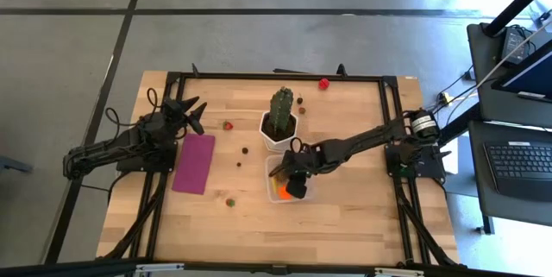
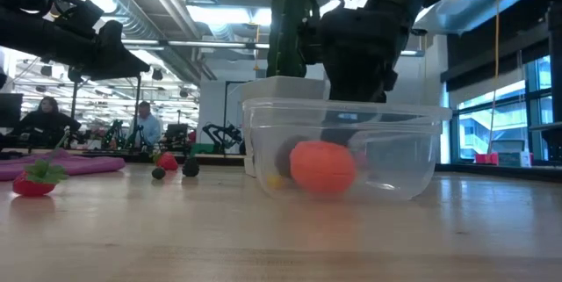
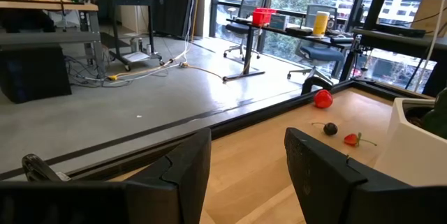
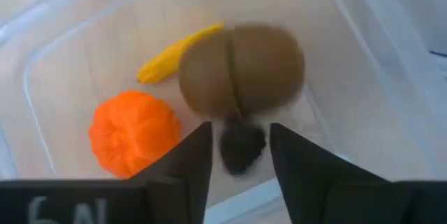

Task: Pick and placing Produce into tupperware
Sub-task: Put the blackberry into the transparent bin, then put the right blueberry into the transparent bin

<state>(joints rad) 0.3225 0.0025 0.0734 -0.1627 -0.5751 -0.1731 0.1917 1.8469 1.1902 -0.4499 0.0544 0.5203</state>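
Observation:
The clear tupperware (image 1: 289,180) stands on the table in front of the white cactus pot. Inside it lie an orange piece (image 4: 133,132), a round brown piece (image 4: 241,67), a yellow piece (image 4: 174,56) and a small dark piece (image 4: 242,147). My right gripper (image 4: 241,155) hovers open just inside the tupperware (image 2: 342,146), with the dark piece showing in the gap between its fingers and apart from both. More produce is scattered on the wood: a strawberry (image 1: 228,125), dark bits (image 1: 245,149) and a red piece (image 1: 323,84). My left gripper (image 1: 194,113) waits open at the table's left.
A green cactus in a white pot (image 1: 279,122) stands just beyond the tupperware. A flat magenta rectangle (image 1: 194,163) lies near the left arm. Another small piece (image 1: 230,200) sits toward the near edge. A black frame (image 1: 276,76) borders the table. People sit in the room behind.

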